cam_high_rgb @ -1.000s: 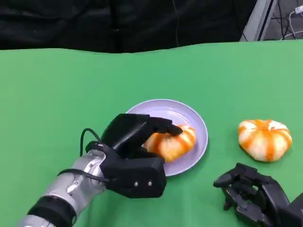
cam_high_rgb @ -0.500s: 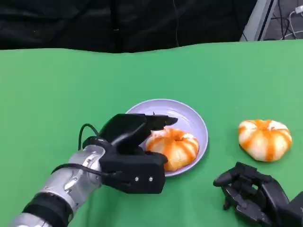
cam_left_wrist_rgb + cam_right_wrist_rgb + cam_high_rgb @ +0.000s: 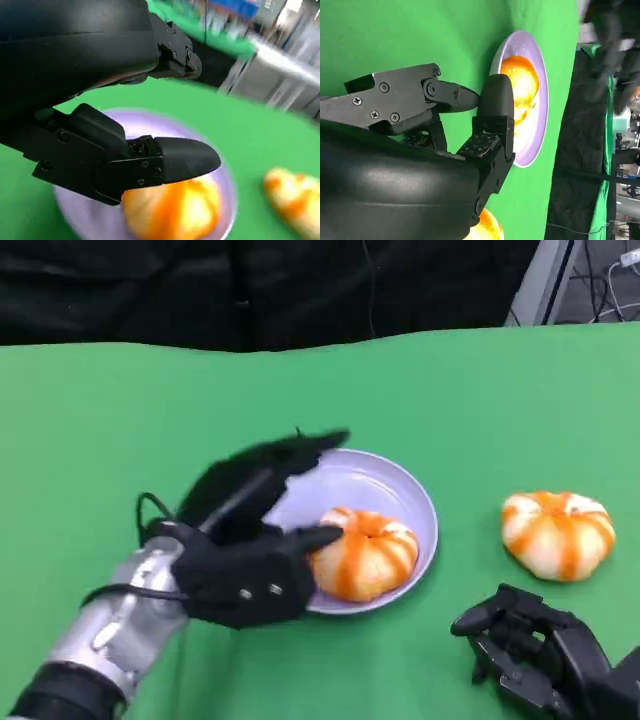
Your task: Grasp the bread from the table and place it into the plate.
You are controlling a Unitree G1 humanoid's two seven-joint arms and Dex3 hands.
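An orange-and-white striped bread (image 3: 364, 551) lies in the lavender plate (image 3: 388, 485) at the table's middle; the left wrist view shows it (image 3: 172, 209) under my fingers on the plate (image 3: 80, 215). My left hand (image 3: 245, 540) hovers over the plate's left rim, fingers spread apart and holding nothing, its thumb close to the bread. A second, similar bread (image 3: 558, 533) sits on the green cloth to the right. My right hand (image 3: 535, 650) rests low at the near right with fingers curled in and nothing in them; from the right wrist view the plate (image 3: 539, 120) and bread (image 3: 520, 85) lie beyond its fingers.
The green tablecloth (image 3: 120, 430) stretches wide around the plate. Its far edge meets a black backdrop (image 3: 250, 290). A metal frame with cables (image 3: 590, 280) stands at the far right corner.
My left hand has let go of the bread, which now lies in the plate. The hand opened, lifted and pulled back to the left.
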